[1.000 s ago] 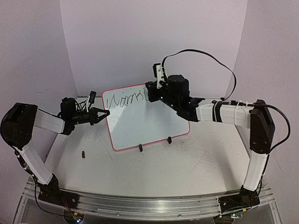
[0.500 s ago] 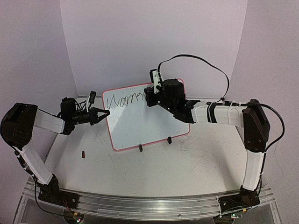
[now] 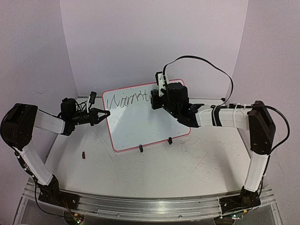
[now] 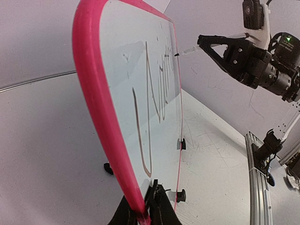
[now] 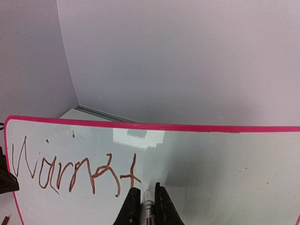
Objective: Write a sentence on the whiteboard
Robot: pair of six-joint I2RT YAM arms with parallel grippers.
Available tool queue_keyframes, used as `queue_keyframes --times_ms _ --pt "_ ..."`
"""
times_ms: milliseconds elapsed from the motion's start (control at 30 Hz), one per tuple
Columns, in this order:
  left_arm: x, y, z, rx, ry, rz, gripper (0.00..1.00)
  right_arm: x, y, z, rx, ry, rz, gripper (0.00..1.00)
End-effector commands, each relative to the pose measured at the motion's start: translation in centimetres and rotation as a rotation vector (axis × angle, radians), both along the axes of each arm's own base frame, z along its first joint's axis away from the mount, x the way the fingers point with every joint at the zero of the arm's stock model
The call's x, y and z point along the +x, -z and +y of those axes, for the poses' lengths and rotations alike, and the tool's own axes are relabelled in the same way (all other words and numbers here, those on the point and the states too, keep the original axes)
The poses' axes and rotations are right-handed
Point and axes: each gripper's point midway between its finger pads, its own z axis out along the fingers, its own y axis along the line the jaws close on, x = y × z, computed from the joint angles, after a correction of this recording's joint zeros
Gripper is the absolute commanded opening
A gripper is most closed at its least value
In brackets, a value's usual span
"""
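The sentence (image 5: 75, 173) has gained a crossed "t".

1. The left arm (image 3: 29, 157) climbs from its base at 7 o'clock in the overhead view to an elbow at 9 o'clock. Its forearm then runs level toward 3 o'clock.
2. The left gripper (image 3: 105, 113) points toward 3 o'clock, with its fingers pinched tight on the left edge of the whiteboard (image 3: 150, 123).
3. The right arm (image 3: 257, 164) rises from 5 o'clock to an elbow at 3 o'clock, and its forearm reaches toward 10 o'clock.
4. The right gripper (image 3: 153, 97) points toward 10 o'clock, with its fingers clamped on a marker (image 5: 148, 202). The wrist camera sits uppermost.
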Motion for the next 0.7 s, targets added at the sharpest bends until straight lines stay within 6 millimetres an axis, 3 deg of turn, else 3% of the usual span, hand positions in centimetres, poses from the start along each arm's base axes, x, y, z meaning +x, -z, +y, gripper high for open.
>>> queue_keyframes --times_ms 0,100,300,667 --pt "1.6 -0.3 0.6 0.071 -0.066 -0.118 0.0 -2.4 -7.2 -2.0 0.125 -0.023 -0.121 0.0" --pt "1.6 -0.3 0.6 0.071 -0.067 -0.118 0.0 -2.4 -7.5 -1.4 0.122 -0.092 -0.12 0.0" --pt "1.6 -0.3 0.6 0.071 -0.067 -0.117 0.0 -0.1 -6.5 -1.6 0.073 -0.075 -0.107 0.0" --pt "1.6 -0.5 0.5 0.07 -0.064 -0.121 0.0 1.4 -6.0 0.0 0.043 -0.078 -0.128 0.0"
